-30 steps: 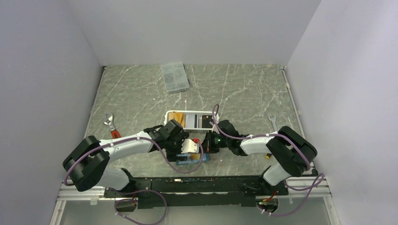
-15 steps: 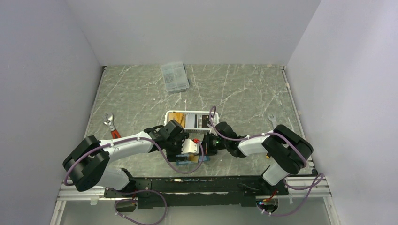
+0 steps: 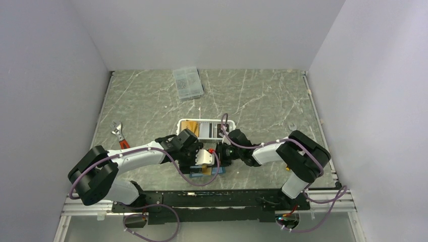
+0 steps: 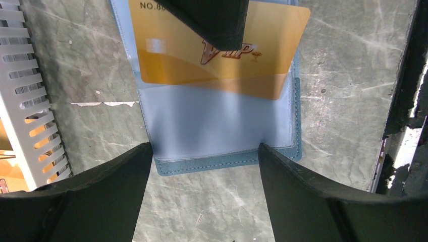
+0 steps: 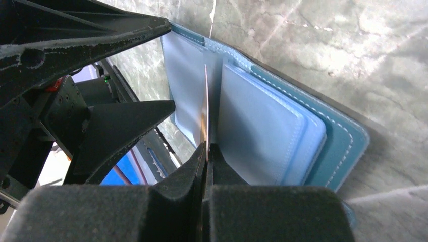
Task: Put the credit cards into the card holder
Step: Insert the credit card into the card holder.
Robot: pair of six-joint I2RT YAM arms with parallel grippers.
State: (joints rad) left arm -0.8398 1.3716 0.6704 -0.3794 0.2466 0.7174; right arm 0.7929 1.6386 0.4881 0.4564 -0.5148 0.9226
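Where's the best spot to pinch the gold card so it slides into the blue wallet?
Pinch the gold card by its bare end sticking out of the pocket of the card holder, coming from that side. It's thin and flat, so squeeze its two faces. The other end is already tucked in. The right gripper holds it that way.

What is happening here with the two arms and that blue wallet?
The right gripper is shut on a gold credit card and holds it partly inside a clear pocket of the open teal card holder, which lies flat on the marble table. The left gripper is open, with its fingers at two corners of the holder. Most of the card is outside the pocket.
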